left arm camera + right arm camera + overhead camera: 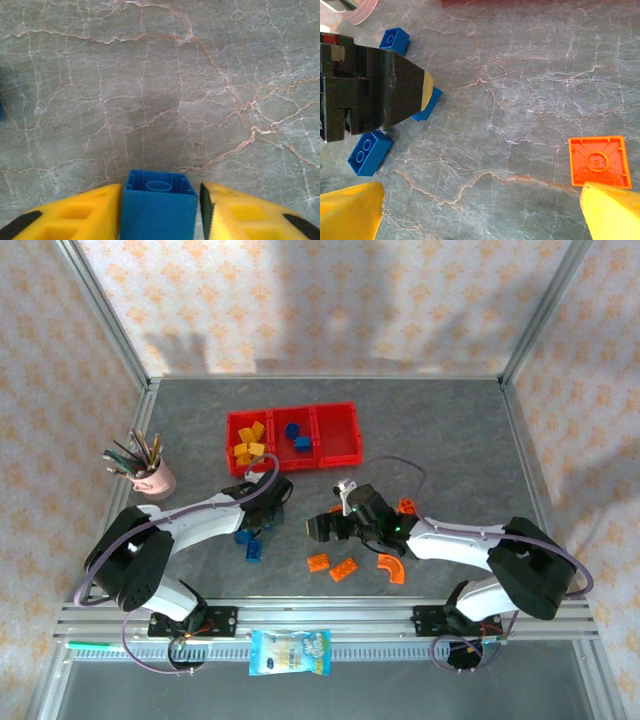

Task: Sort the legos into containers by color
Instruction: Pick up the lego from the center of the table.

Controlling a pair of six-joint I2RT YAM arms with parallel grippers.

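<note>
Left gripper (160, 197): yellow fingers closed in on a small blue square plastic brick (157, 212), snug on both flanks, low over the grey marbled tabletop (160, 90). A blue rectangular brick (369, 154) lies just beside it.

Red three-bin plastic tray (292, 408), farther back: yellow bricks (248, 445) in the left bin, blue bricks (297, 435) in the middle one.

Right gripper (480, 215): spread wide, nothing held. A flat orange square brick (599, 161) lies just beside one fingertip.
</note>
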